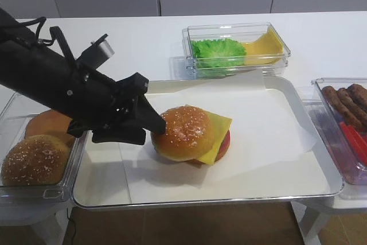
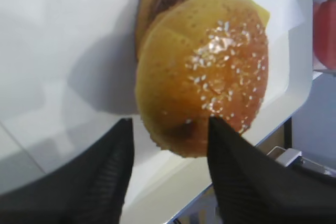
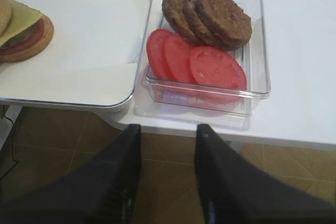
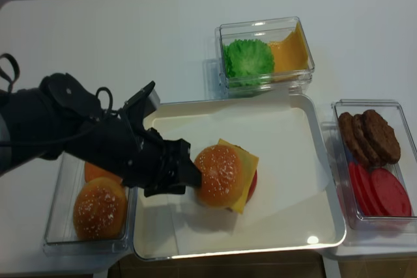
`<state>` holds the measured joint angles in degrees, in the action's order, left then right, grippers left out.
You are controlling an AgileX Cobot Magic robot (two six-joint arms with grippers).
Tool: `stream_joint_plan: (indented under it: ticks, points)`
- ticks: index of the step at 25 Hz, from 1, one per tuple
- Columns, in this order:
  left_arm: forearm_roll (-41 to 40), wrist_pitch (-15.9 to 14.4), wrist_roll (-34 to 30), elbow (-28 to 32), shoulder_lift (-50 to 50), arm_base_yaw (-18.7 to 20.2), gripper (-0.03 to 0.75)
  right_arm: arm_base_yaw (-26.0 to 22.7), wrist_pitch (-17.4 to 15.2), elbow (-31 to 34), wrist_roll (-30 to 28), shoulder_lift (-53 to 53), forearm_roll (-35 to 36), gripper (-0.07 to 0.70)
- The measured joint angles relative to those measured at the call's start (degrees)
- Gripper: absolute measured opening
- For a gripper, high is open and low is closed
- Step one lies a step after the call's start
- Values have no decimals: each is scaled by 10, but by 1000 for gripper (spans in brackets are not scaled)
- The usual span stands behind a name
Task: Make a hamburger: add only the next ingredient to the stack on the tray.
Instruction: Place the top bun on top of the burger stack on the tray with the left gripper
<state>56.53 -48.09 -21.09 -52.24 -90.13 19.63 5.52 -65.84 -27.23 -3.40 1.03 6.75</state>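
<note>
A sesame-seeded top bun (image 1: 183, 132) (image 2: 205, 72) (image 4: 218, 174) rests on the stack, whose yellow cheese slice (image 1: 219, 127) (image 4: 246, 164) and red tomato stick out to the right. The hamburger sits mid-way on the paper-lined silver tray (image 1: 269, 147) (image 4: 293, 187). My left gripper (image 1: 153, 131) (image 2: 169, 123) (image 4: 190, 177) is at the bun's left edge, open. One finger (image 2: 223, 140) is against the bun's rim and the other stands off it. Out past the table's edge over the floor, my right gripper (image 3: 167, 128) is open with nothing in it.
A clear tub (image 1: 14, 190) left of the tray holds a seeded bun (image 1: 34, 159) and a smooth bun. Behind the tray a tub (image 1: 235, 50) has lettuce and cheese. At the right, a tub (image 3: 257, 51) (image 4: 374, 161) holds patties and tomato slices.
</note>
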Motion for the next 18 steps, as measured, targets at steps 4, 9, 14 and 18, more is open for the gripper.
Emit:
stream_joint_plan:
  ticks: [4,9,14,18]
  points:
    - [34,5,-16,0,0,0,354,0,0,0,0,0,0,260]
    - [53,11,-25,0,0,0,363,0,0,0,0,0,0,260]
    - [53,21,-26,0,-9,0,435,0,0,0,0,0,0,260]
    - [75,22,-32,0,-28,0,480,0,0,0,0,0,0,260]
